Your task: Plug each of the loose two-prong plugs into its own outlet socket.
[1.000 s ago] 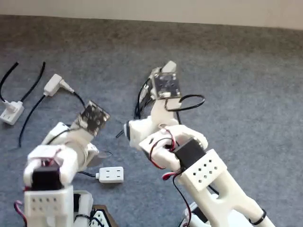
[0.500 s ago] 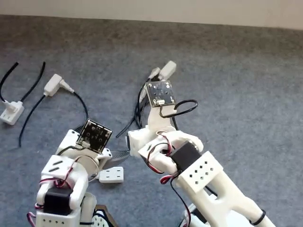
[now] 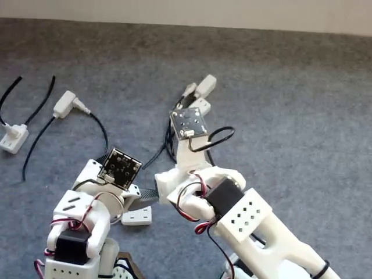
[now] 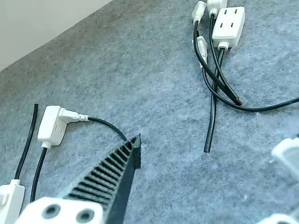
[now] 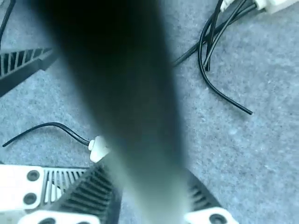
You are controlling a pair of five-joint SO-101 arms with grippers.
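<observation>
A white outlet socket (image 3: 199,106) lies at the far middle among black cords, with a white plug (image 3: 204,86) just behind it. The same socket (image 4: 228,22) shows in the left wrist view. An angled white plug (image 3: 65,104) lies at the far left, also seen as plug (image 4: 50,125). Another socket (image 3: 136,216) rests by my left arm. My left gripper (image 3: 146,195) is open and holds nothing; its ribbed finger (image 4: 117,179) hovers over bare carpet. My right gripper (image 5: 140,200) sits near a small white plug (image 5: 98,147); a dark shape close to the lens hides the contact.
A white plug block (image 3: 13,138) with black cords lies at the left edge. Loose cord ends (image 4: 208,149) trail across the grey carpet (image 3: 302,116) between the arms. The two arms stand close together near the front.
The right arm has drawn back toward the front, uncovering the far socket. The left arm has shifted a little toward the middle, its height unchanged.
</observation>
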